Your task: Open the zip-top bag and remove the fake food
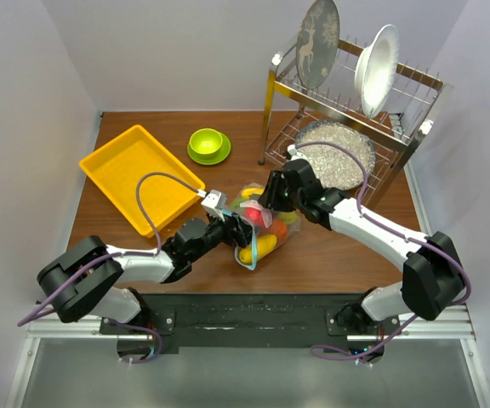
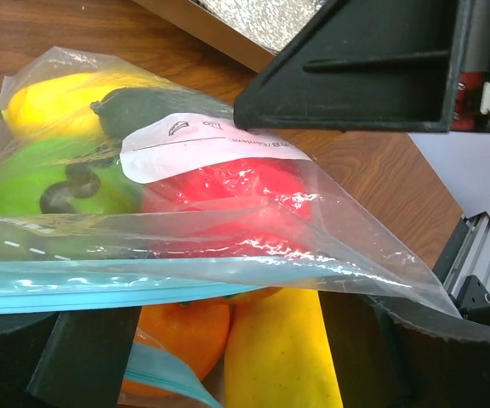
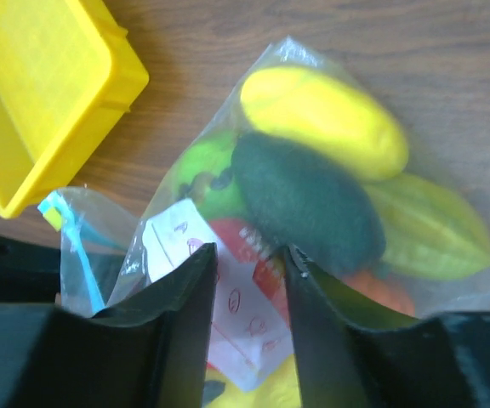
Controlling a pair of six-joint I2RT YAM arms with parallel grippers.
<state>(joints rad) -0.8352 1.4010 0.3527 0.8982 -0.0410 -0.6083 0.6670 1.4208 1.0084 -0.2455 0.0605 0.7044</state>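
Note:
The zip-top bag (image 1: 277, 231) lies mid-table with its teal zip strip (image 2: 75, 289) toward the left arm. Fake food fills it: red (image 2: 228, 191), orange (image 2: 185, 336), a long yellow piece (image 2: 283, 357), lime green (image 2: 45, 183), a dark green avocado (image 3: 304, 200) and a yellow lemon (image 3: 321, 119). My left gripper (image 1: 231, 223) (image 2: 236, 327) is open at the bag's mouth, its jaws wide either side of the orange and yellow pieces. My right gripper (image 1: 267, 207) (image 3: 247, 252) hovers open over the bag's white label (image 3: 181, 242), nothing pinched between its fingers.
A yellow tray (image 1: 139, 174) (image 3: 41, 85) sits to the left of the bag. A lime-green bowl on a saucer (image 1: 208, 144) stands behind it. A metal dish rack (image 1: 415, 127) with two plates and a speckled bowl (image 1: 334, 157) fills the back right. The right gripper's black body (image 2: 356, 68) looms over the bag.

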